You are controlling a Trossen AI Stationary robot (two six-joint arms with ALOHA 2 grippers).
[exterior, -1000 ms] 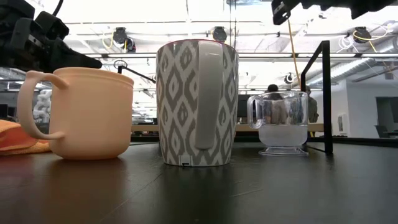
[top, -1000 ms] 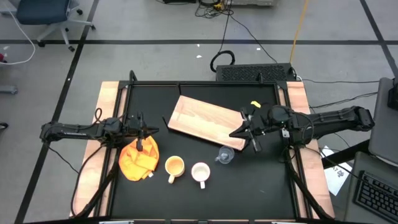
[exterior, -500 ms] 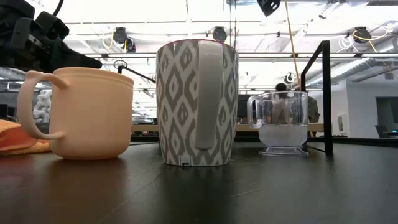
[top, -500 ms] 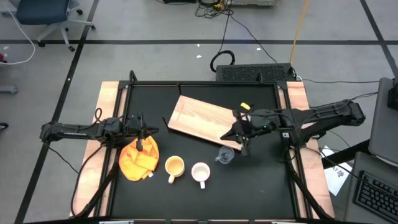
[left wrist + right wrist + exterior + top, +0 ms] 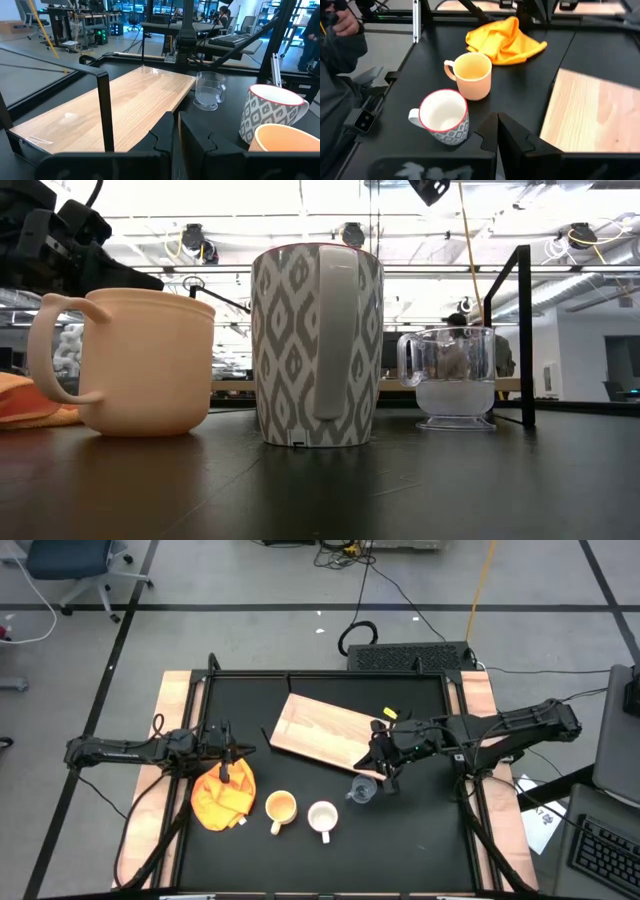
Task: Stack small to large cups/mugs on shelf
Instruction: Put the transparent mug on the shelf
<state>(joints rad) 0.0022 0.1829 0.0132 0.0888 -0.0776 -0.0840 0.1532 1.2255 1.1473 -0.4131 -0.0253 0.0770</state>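
Note:
Three vessels stand upright on their bases on the black tabletop near its front edge: the yellow-orange mug (image 5: 280, 807), the white patterned mug (image 5: 322, 816) and the tiny clear glass cup (image 5: 362, 790). The light-wood shelf board (image 5: 325, 735) lies flat behind them. My right gripper (image 5: 385, 768) is shut and hovers over the board's near right corner, just beyond the glass cup. In its wrist view its fingers (image 5: 496, 131) point toward the white mug (image 5: 442, 117) and the yellow-orange mug (image 5: 472, 75). My left gripper (image 5: 228, 755), also shut, waits above the orange cloth (image 5: 222, 795).
The orange-yellow cloth (image 5: 505, 39) lies crumpled left of the mugs. A black frame with upright posts (image 5: 522, 330) borders the tabletop. A person's dark sleeve (image 5: 340, 45) shows beyond the table's near edge. Bare tabletop (image 5: 420, 830) lies right of the glass cup.
My right arm has reached out toward the table's left, carrying its gripper from beside the board's right end toward the glass cup and slightly toward the near edge; most of the motion came early. The cups, board and left arm stayed put.

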